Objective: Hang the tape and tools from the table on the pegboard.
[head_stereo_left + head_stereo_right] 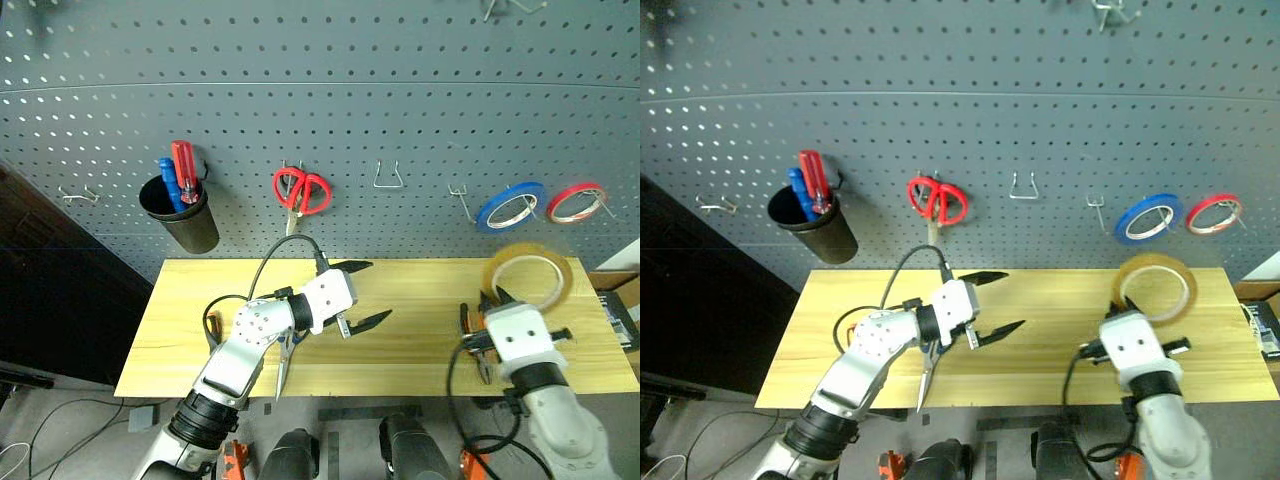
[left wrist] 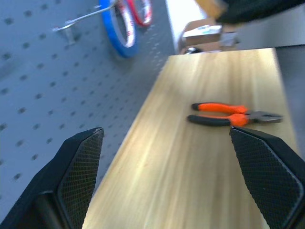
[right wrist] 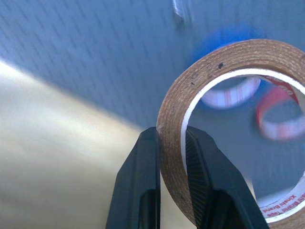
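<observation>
the right pincer (image 3: 171,143) grips the yellow tape roll (image 1: 528,272) above the desk (image 1: 420,300); the left pincer (image 1: 360,295) hangs wide open.

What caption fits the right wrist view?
Right gripper pinches the yellow tape roll before the pegboard.

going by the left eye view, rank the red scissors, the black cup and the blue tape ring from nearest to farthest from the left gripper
1. Red scissors, on the pegboard just above the left gripper.
2. Black cup, hanging up to its left.
3. Blue tape ring, on a hook far to the right.
</observation>
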`<state>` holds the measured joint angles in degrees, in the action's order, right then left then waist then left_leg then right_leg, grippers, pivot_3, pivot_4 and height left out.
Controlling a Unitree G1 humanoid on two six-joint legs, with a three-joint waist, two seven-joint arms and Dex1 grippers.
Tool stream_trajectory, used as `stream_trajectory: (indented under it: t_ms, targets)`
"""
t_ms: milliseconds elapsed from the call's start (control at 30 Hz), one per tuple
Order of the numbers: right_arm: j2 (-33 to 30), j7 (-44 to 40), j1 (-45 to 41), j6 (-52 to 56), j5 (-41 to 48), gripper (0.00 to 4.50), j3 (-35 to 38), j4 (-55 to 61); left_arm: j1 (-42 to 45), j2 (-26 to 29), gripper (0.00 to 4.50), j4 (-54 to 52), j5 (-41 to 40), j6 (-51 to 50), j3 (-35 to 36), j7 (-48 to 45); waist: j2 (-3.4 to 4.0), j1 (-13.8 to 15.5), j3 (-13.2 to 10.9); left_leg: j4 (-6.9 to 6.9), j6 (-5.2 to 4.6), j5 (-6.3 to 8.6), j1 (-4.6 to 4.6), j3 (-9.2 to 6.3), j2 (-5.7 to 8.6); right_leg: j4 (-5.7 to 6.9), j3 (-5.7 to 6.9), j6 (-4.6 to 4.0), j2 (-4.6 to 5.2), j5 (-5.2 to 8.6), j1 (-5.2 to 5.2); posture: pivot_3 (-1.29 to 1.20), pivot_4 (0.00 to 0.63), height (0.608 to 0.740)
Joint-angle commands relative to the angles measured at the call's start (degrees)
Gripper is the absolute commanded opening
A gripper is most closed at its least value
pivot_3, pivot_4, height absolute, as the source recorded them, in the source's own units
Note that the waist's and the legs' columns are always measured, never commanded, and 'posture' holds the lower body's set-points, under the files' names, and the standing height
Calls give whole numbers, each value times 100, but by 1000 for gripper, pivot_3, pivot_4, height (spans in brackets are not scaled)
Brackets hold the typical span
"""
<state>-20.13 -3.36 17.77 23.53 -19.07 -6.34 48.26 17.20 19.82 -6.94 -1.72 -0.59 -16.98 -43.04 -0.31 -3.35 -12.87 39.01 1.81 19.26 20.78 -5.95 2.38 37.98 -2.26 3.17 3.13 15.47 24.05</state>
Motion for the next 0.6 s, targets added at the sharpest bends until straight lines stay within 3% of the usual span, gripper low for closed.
stream_trajectory:
  t_ms: [33, 600]
  targets:
    - [53, -62, -615, -403, -109, 459, -101, -152, -101, -148, 4500, -364, -192, -133, 379, 410, -2, -8, -1, 0, 0, 0, 0, 1, 0, 0, -1, 0, 0, 0, 0, -90, 232, 740]
    - [-156, -745, -3046, -2043, 875, 459, 478, -3750, 78, -613, 4500, -574, -347, -604, 359, 768, -9, 18, -1, -1, -3, -1, 2, 7, 4, 4, 0, -3, 0, -2, 3, -44, 219, 740]
